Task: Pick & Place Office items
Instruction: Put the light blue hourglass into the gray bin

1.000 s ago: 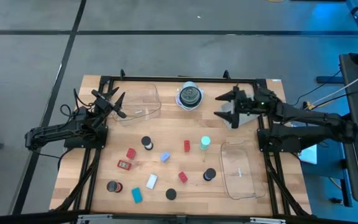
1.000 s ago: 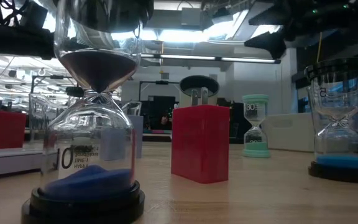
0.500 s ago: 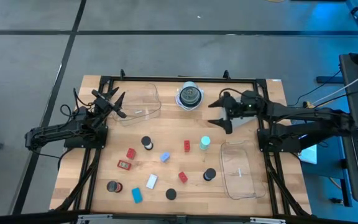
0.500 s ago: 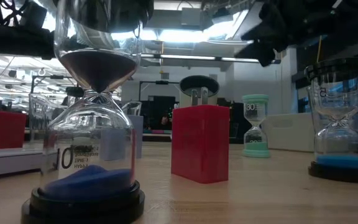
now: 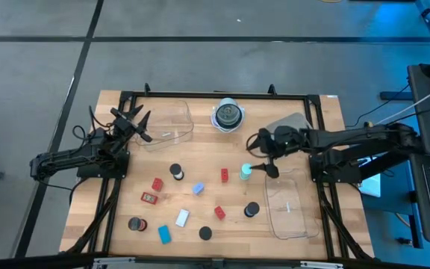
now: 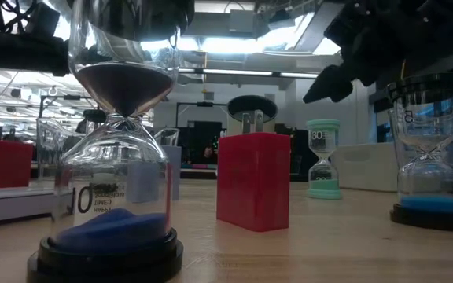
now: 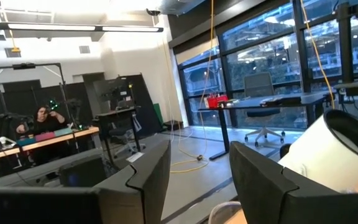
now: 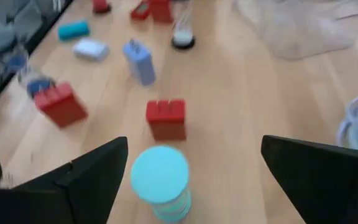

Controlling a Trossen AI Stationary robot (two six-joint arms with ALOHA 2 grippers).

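R gripper (image 5: 263, 157) wide open, empty, right above teal timer (image 5: 245, 172), jaws straddling it. Timer upright, red block (image 5: 225, 175) just beside. Risk: off-centre descent tips timer into block. L gripper (image 5: 135, 122) idle, part-closed.

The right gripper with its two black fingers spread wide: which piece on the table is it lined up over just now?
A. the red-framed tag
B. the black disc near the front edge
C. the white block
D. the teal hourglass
D. The right gripper hangs open at the teal hourglass, and in the right wrist view that teal piece sits between the two dark fingers, not yet gripped.
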